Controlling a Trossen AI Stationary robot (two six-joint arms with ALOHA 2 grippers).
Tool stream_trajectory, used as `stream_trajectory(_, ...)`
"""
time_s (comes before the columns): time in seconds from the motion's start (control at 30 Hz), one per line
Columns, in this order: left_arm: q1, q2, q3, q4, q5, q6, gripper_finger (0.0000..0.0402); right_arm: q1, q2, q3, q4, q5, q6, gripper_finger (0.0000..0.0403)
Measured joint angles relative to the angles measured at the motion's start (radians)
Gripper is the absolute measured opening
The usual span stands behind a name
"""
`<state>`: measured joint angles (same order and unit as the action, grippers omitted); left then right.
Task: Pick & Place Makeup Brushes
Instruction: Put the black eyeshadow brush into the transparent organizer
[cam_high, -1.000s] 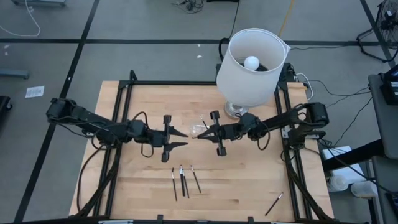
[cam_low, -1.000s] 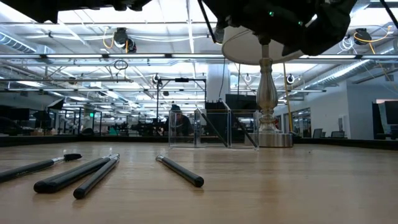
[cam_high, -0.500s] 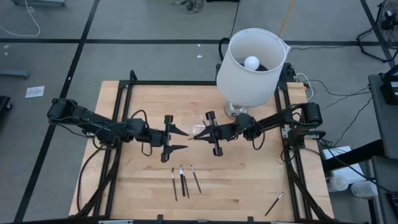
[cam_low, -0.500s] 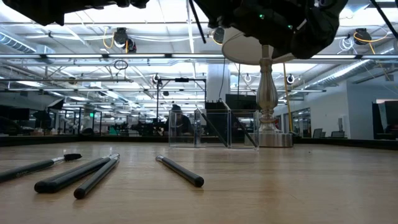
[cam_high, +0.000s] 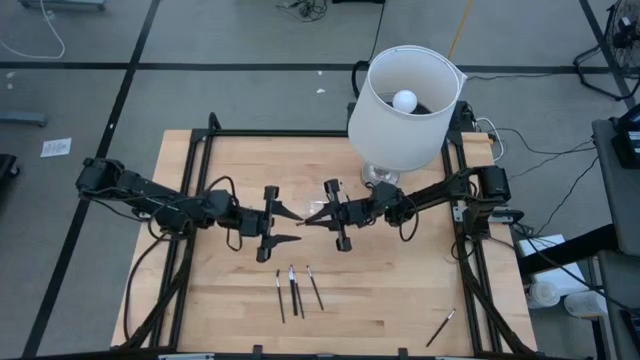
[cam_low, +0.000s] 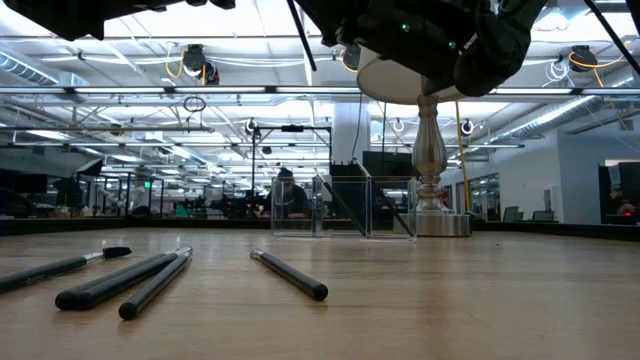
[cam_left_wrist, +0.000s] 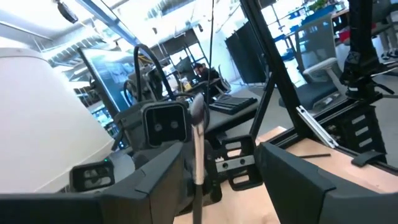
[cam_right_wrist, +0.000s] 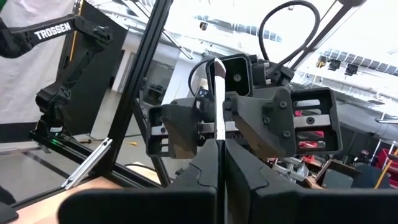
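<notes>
Right gripper (cam_high: 312, 217): clenched on one makeup brush (cam_right_wrist: 218, 93), tip toward nine o'clock.
Left gripper (cam_high: 292, 225): fingers spread wide; the held brush stands between them, not gripped.
Loose brushes (cam_high: 296, 290): four at six o'clock of both grippers.
Stray brush (cam_high: 440, 327): at five o'clock.

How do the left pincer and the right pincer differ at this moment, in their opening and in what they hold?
The left pincer stands open, jaws wide apart; the right pincer is shut. The right pincer grips a makeup brush; the left pincer grips nothing, though that brush stands between its jaws. Both hang above the middle of the table, tips facing each other.
</notes>
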<state>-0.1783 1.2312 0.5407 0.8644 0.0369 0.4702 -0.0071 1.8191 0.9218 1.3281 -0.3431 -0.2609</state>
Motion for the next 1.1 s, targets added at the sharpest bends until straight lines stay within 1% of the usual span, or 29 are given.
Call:
stream_trajectory(0.13, 0.000, 0.000, 0.000, 0.000, 0.016, 0.011, 0.0195, 0.000, 0.000, 0.000, 0.000, 0.000, -0.003, 0.0000)
stream_trajectory(0.33, 0.001, 0.000, 0.000, 0.003, 0.015, 0.021, 0.0131, 0.000, 0.000, 0.005, -0.009, 0.000, -0.002, 0.0000)
stream_trajectory(0.47, 0.001, -0.001, 0.000, 0.004, 0.014, 0.024, 0.0098, 0.000, 0.000, 0.037, -0.071, -0.001, -0.002, 0.0000)
stream_trajectory(0.57, 0.001, -0.001, 0.000, 0.004, 0.014, 0.025, 0.0087, 0.000, 0.000, 0.054, -0.099, -0.003, -0.009, 0.0000)
stream_trajectory(0.8, 0.001, -0.001, 0.000, -0.004, 0.014, 0.025, 0.0067, 0.002, 0.000, 0.055, -0.102, -0.002, -0.016, 0.0000)
stream_trajectory(0.97, 0.001, -0.002, 0.000, -0.025, 0.011, 0.059, 0.0018, 0.002, 0.000, 0.055, -0.106, -0.003, -0.016, 0.0000)
stream_trajectory(1.1, 0.000, -0.002, 0.001, -0.029, 0.012, 0.060, 0.0018, 0.003, 0.000, 0.055, -0.108, -0.003, -0.016, 0.0000)
